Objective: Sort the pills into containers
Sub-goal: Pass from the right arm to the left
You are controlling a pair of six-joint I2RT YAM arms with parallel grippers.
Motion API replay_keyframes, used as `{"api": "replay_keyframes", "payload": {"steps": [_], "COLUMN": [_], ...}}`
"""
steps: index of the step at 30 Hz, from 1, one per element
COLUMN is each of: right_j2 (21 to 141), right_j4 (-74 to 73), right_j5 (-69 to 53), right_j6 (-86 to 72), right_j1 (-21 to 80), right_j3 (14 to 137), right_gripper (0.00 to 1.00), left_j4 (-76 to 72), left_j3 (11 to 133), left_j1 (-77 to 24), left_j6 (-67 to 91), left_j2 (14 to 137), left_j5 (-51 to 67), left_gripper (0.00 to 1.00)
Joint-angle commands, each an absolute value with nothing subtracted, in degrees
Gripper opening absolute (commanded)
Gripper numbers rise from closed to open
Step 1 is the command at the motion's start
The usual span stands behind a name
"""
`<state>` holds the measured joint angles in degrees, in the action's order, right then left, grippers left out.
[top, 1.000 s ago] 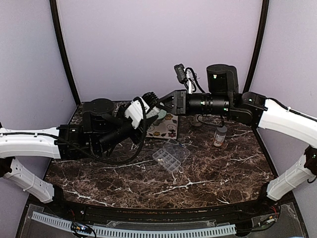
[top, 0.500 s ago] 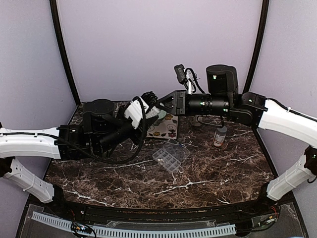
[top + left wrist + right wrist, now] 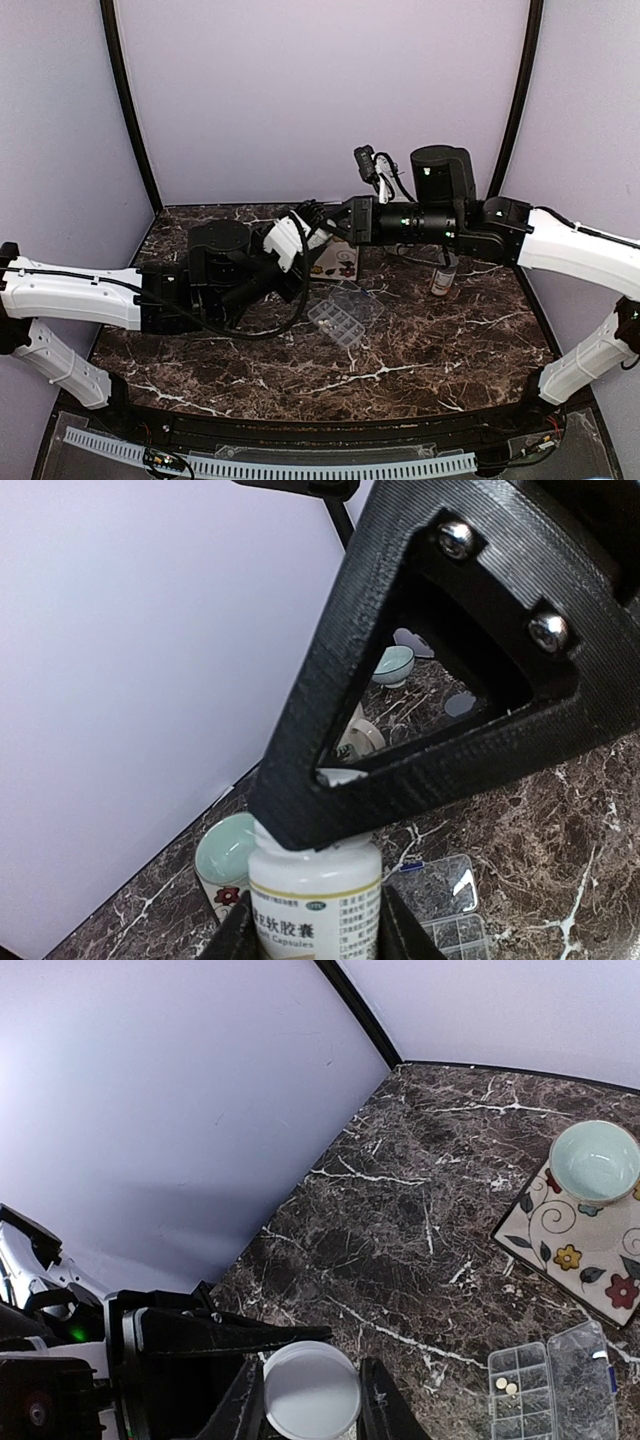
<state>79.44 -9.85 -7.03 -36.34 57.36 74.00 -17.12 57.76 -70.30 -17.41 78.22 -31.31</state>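
Note:
My left gripper [image 3: 316, 226] is shut on a white labelled bottle [image 3: 315, 905] and holds it above the table. My right gripper [image 3: 328, 218] meets it from the right and is shut on the bottle's white cap [image 3: 311, 1392]. In the left wrist view the right gripper's black finger [image 3: 420, 700] lies across the cap. The clear pill box [image 3: 340, 316] lies open on the table in front of both grippers. In the right wrist view two small whitish pills [image 3: 505, 1385] sit in one compartment of the pill box [image 3: 585, 1360]. It also shows in the left wrist view [image 3: 445, 880].
A white grey-capped bottle [image 3: 445, 272] stands at the right. A floral mat [image 3: 570, 1250] at the back carries a pale green bowl [image 3: 595, 1160]. A pale green cup [image 3: 222, 855] stands behind the held bottle. Purple walls close in the back and sides.
Both grippers, joined at the white bottle, have shifted a little right and toward the front. The left arm has swung forward and right with them. The pill box has not moved.

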Motion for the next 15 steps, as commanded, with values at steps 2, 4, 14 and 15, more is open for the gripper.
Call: {"api": "replay_keyframes", "payload": {"steps": [2,4,14,15], "right_j2": [79.5,79.0,77.7,77.7], "right_j4": [-9.8,-9.5,-8.9,-8.9], "right_j5": [-5.7,-5.5,-3.7,-3.5], "right_j6": [-37.4,-37.4,-37.2,-37.2], "right_j1": [58.2,58.2,58.2,58.2], "right_j3": [69.8,68.9,66.6,66.5], "right_gripper": [0.0,0.0,0.0,0.0], "left_j4": [-27.5,-27.7,-26.5,-26.2], "left_j3": [56.2,55.7,55.2,55.1], "left_j1": [-71.7,-71.7,-71.6,-71.6], "left_j6": [-15.1,-14.0,-11.6,-11.3], "left_j2": [79.3,79.8,79.9,79.8], "left_j5": [-27.5,-26.8,-24.8,-24.6], "left_gripper": [0.29,0.31,0.46,0.47]}}
